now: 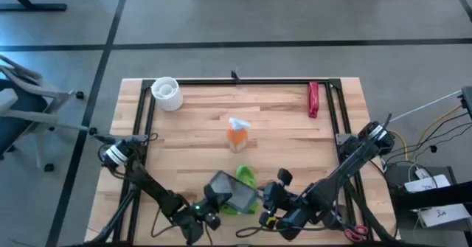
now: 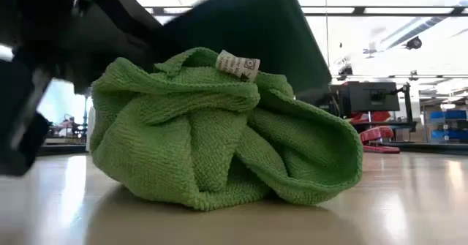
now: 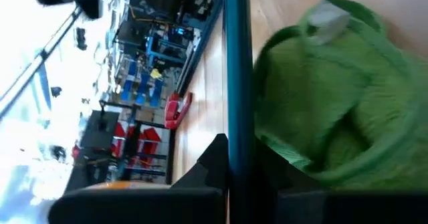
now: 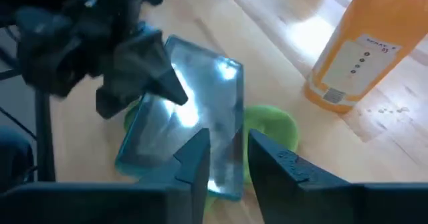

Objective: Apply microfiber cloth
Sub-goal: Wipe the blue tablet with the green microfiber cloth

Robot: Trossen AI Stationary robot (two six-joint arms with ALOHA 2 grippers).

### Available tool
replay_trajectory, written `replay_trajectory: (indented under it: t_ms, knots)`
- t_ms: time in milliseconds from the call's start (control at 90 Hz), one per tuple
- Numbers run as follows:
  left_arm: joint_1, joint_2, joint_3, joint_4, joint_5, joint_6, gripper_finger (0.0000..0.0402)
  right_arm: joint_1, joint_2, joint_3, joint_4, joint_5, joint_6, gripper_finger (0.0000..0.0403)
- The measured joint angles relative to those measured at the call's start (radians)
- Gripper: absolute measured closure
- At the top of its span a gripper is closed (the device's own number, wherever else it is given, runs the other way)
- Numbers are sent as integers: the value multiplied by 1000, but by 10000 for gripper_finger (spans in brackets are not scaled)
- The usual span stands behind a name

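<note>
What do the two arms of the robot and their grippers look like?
Both arms are dark and slender, with silver ringed joints near their bases. The left gripper and right gripper are black and blocky with flat dark fingers; small yellow and green marks show near the wrists.

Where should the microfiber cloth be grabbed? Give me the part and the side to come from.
Grip the bunched fold of the microfiber cloth that sticks out past the black slab, on the side toward the orange bottle. Come from above there: the tilted slab, held by the left hand, covers most of the cloth. The left hand looks nearest.
</note>
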Motion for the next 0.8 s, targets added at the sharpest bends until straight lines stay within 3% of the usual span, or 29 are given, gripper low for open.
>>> replay_trajectory:
  t_ms: [222,478,633,800]
  knots:
    - [-1,33,6,-1,25,-22,375,1,0,0,0,-1,-2,357]
    - [-1,8,12,-3,70,-136,252,1,0,0,1,-8,-2,348]
    - [-1,-21,52,-27,250,-270,191,0,0,0,2,-8,-1,329]
    - [-6,-114,84,-230,395,-410,160,-2,0,0,5,-9,1,314]
